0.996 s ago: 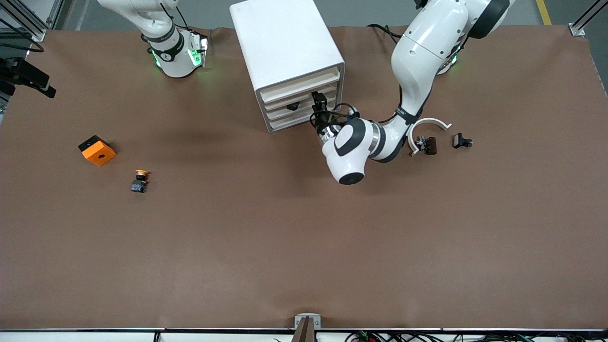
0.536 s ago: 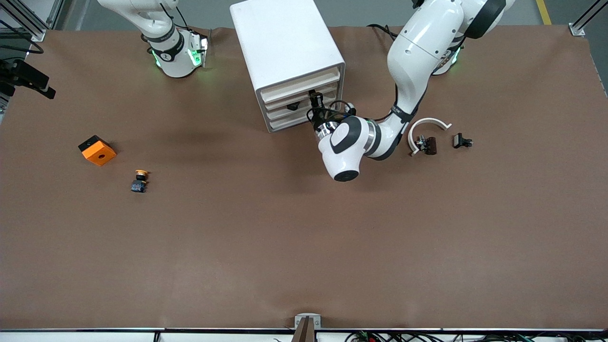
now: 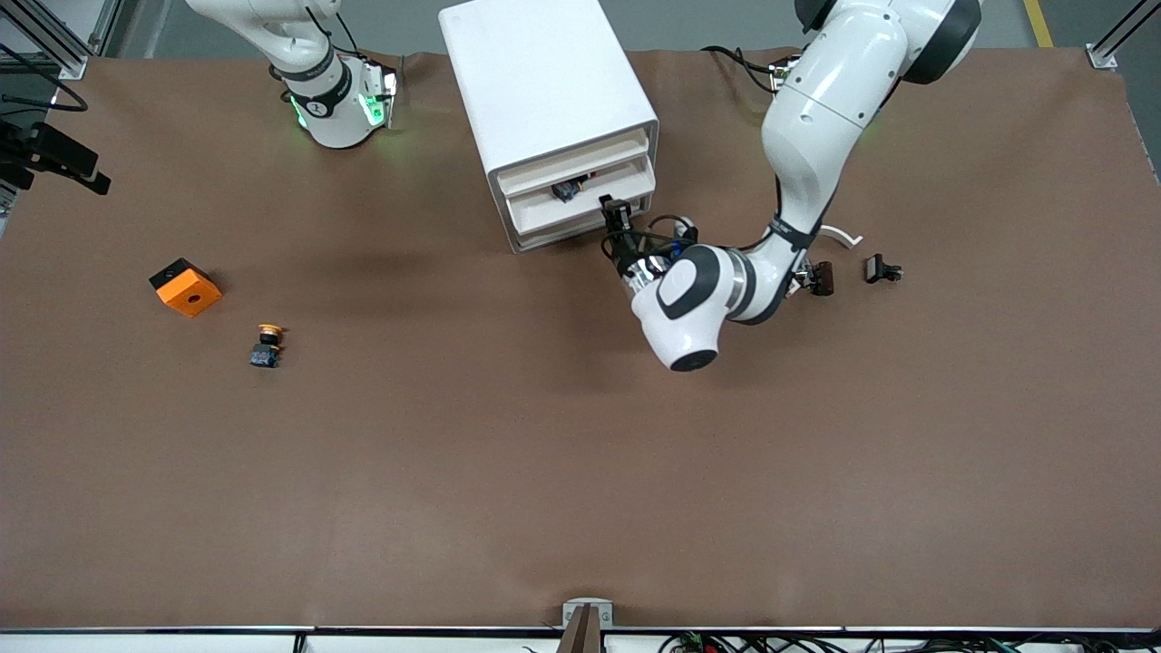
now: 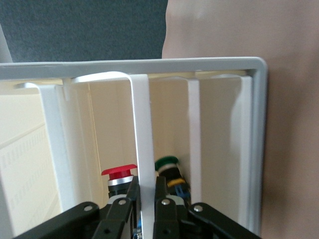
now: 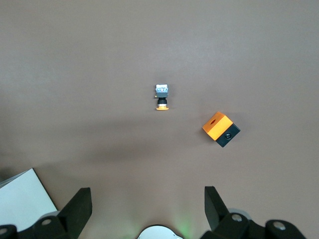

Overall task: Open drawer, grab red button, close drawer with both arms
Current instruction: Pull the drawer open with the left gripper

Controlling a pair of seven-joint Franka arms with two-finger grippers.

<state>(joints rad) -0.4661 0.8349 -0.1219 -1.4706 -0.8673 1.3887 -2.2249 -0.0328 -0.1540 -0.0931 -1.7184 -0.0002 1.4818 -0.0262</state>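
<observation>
The white cabinet (image 3: 544,73) stands between the two arm bases. Its drawer (image 3: 549,211) is pulled partly out toward the front camera. My left gripper (image 3: 615,213) is shut on the drawer front, which shows edge-on as a white plate (image 4: 143,129) pinched between the fingers (image 4: 130,193); the knob is hidden. Inside the drawer, the button (image 4: 118,173) with the red cap stands close beside the plate; a green-capped one (image 4: 167,162) is on the plate's other side. My right gripper (image 5: 147,206) is open and empty, held high over the table near its own base.
An orange cube (image 3: 185,287) and a yellow-capped button (image 3: 266,345) lie toward the right arm's end. A white curved piece (image 3: 839,238) and small black parts (image 3: 882,268) lie beside the left arm's forearm.
The left gripper closed on the drawer front and drew it out toward the front camera, so the drawer's inside now shows. The right arm has moved only slightly.
</observation>
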